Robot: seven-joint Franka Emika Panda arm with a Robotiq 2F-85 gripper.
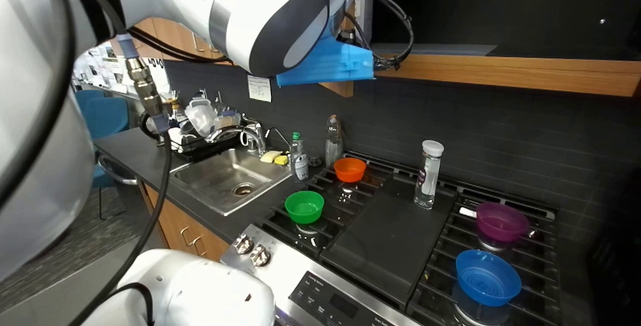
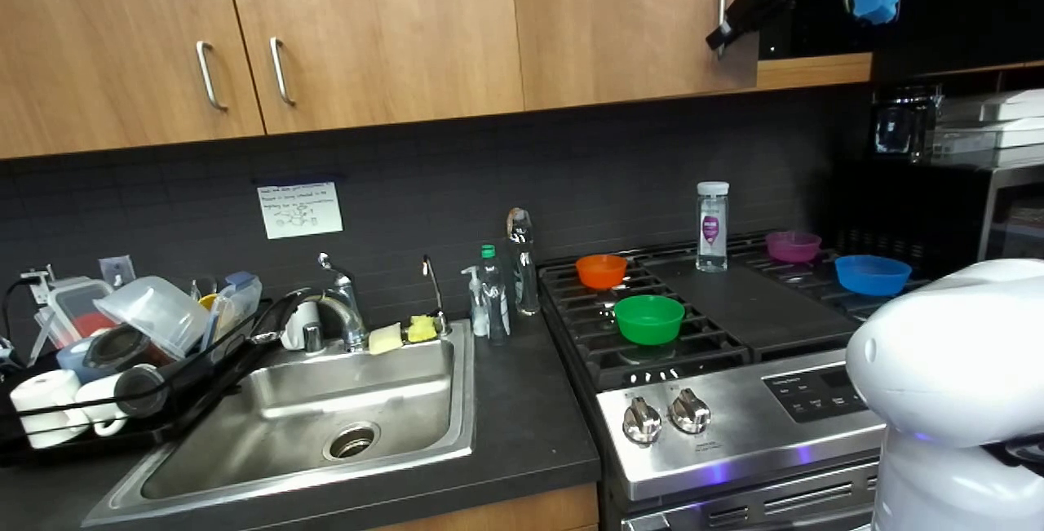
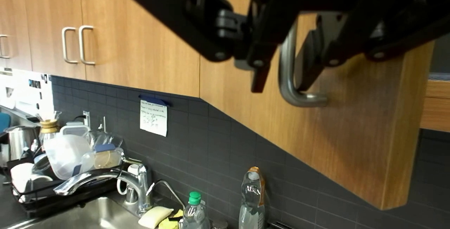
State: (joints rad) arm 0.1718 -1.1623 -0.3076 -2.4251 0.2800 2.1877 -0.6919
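My gripper (image 3: 281, 86) is open around the metal handle (image 3: 287, 67) of a wooden upper cabinet door (image 3: 351, 134). The handle bar runs between the two fingers. The right finger (image 3: 309, 69) is close to the bar; whether it touches cannot be told. The left finger (image 3: 260, 77) stands apart from it. The door is swung out from the row of cabinets, with its side edge showing in the wrist view. In an exterior view the gripper (image 2: 716, 40) is small and dark at the handle (image 2: 722, 5). In an exterior view the fingers are hidden behind the arm and its blue mount (image 1: 330, 60).
Below, the stove (image 1: 380, 236) bears an orange bowl (image 1: 349, 170), a green bowl (image 1: 304, 207), a purple bowl (image 1: 502, 222), a blue bowl (image 1: 487, 277) and a clear bottle (image 1: 428, 176). A sink (image 2: 465, 400), dish rack (image 2: 163, 433) and soap bottles (image 2: 493, 294) stand beside it.
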